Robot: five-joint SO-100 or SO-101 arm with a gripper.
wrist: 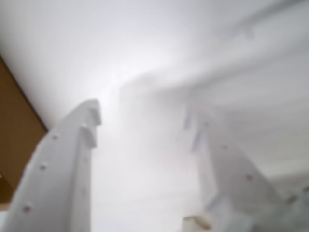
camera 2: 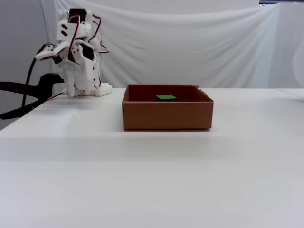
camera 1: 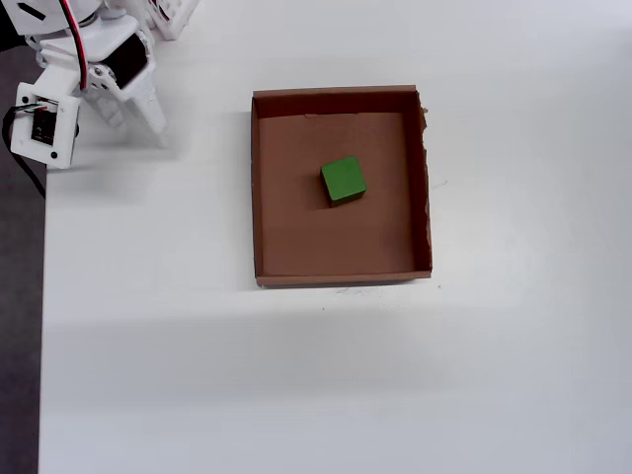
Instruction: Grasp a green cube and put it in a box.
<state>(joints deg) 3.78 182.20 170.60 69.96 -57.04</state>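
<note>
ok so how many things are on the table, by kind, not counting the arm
green cube: 1, lying inside the box
box: 1, brown cardboard
total: 2

the box point(camera 1: 341, 265) looks like matt brown cardboard, one side edge torn rough. the green cube point(camera 1: 344, 181) is smooth, evenly coloured, probably plastic. the tabletop point(camera 1: 296, 385) is smooth matt white. the gripper point(wrist: 145, 121) seems white plastic, though blurred in the wrist view. creased white cloth point(camera 2: 190, 47) hangs behind.
</note>
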